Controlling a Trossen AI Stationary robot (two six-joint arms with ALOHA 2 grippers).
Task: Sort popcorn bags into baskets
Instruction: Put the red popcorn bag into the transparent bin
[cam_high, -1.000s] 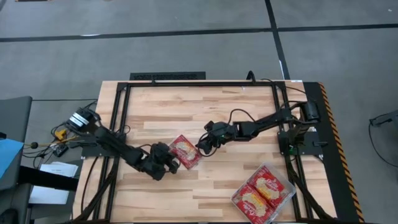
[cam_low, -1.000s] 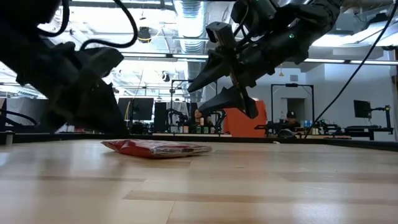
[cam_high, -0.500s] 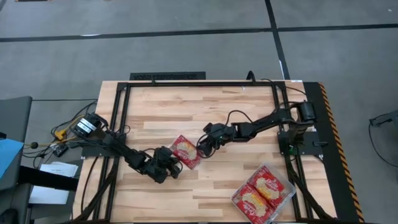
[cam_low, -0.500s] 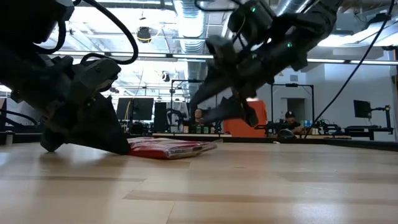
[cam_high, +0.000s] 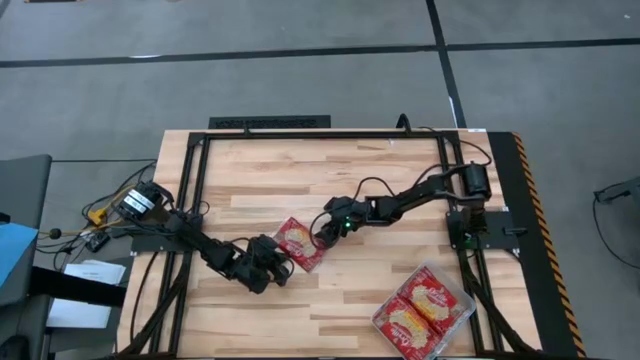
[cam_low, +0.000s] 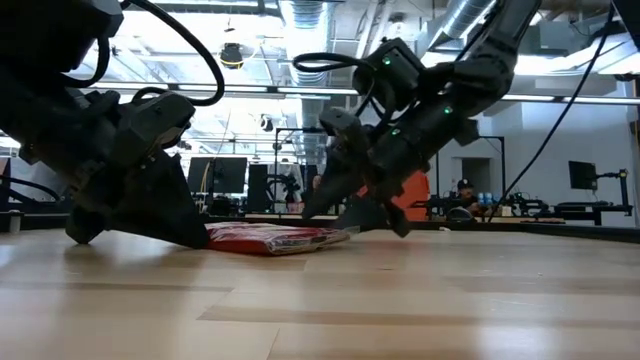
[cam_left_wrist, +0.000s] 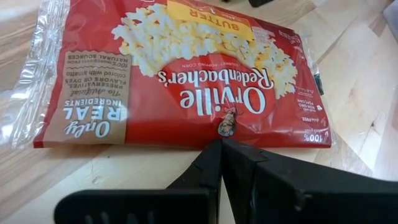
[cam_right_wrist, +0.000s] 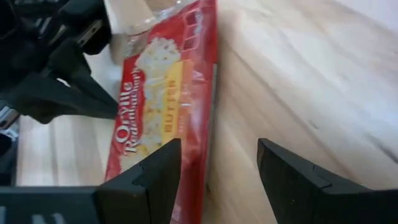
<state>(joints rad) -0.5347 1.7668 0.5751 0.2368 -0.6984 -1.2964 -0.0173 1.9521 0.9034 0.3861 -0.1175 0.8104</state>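
One red popcorn bag (cam_high: 297, 243) lies flat on the wooden table near its middle; it also shows in the low view (cam_low: 270, 238). My left gripper (cam_left_wrist: 222, 146) is shut, its tips down at the table by the bag's long side. My right gripper (cam_right_wrist: 217, 177) is open and hangs low over the bag's opposite long side (cam_right_wrist: 210, 112), one finger above the bag and the other above bare wood. I cannot tell whether it touches. The clear basket (cam_high: 467, 303) at the near right holds two more bags (cam_high: 420, 308). My left gripper's shut fingertips (cam_left_wrist: 219, 152) meet the bag's long edge (cam_left_wrist: 217, 138) about halfway along it. They slant down from the table's left near side and lie across that edge. The bag rests flat on the wood.
Black frame rails (cam_high: 195, 190) run along the table's left, far and right sides. Cables and a connector (cam_high: 130, 200) hang off the left edge. The basket stands close to the near right corner.
My left gripper has sunk to the table beside the bag and then kept still. My right gripper has come down and toward the bag, staying open. The bag has moved slightly.
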